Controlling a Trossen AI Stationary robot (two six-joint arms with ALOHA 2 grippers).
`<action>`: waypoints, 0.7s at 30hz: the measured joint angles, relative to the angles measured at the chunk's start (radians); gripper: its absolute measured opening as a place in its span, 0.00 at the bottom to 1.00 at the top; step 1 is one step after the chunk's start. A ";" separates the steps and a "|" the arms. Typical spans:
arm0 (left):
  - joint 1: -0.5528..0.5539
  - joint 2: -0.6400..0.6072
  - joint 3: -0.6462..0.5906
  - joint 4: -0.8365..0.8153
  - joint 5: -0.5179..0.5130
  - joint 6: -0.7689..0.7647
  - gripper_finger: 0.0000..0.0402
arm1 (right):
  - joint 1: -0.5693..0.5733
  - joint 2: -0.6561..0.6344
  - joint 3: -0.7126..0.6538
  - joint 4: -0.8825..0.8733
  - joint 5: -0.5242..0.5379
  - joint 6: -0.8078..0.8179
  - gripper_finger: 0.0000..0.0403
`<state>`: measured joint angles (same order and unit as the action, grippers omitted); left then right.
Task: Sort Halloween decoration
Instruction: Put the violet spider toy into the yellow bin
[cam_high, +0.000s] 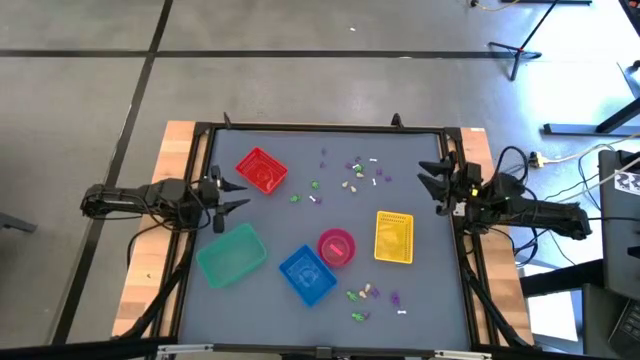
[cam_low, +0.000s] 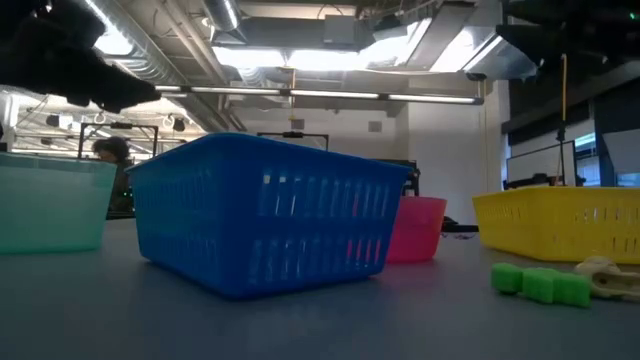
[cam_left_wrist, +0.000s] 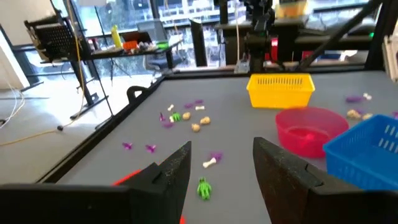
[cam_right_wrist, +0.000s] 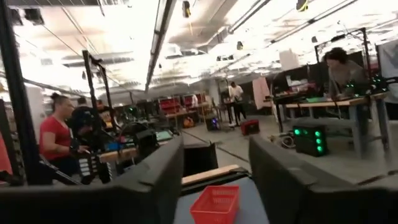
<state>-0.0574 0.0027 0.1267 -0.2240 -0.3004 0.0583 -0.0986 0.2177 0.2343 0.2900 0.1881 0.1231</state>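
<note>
left tool open | blue basket slotted plastic | trinkets tiny

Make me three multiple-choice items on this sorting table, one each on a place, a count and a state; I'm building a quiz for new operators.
1. Where does the pink bowl sit?
A. Between the blue basket and the yellow basket
B. Inside the red basket
C. Beside the left tool

2. How many baskets are on the table, not counting the bowl?
A. Two
B. Four
C. Six

3. What state are the trinkets in?
A. All in the teal basket
B. Loose on the table
C. Held in the right tool

Answers: 1 A, the high view shows the bowl between blue and yellow. 2 B, red, teal, blue and yellow. 3 B, they lie scattered in two clusters, and both tools are open and empty at the table's sides.
</note>
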 joint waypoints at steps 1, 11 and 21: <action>0.000 0.000 0.000 0.013 0.000 0.000 0.39 | 0.000 0.039 0.029 -0.021 0.036 -0.007 0.54; 0.000 0.000 0.000 0.028 -0.001 0.001 0.39 | -0.104 0.491 0.434 -0.680 0.343 -0.105 0.70; 0.000 0.000 0.000 0.028 -0.003 0.001 0.39 | -0.326 0.897 0.624 -0.968 0.161 0.074 0.66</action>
<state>-0.0574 0.0029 0.1266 -0.1957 -0.3031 0.0593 -0.4249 1.1145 0.8584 -0.6782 0.3490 0.1974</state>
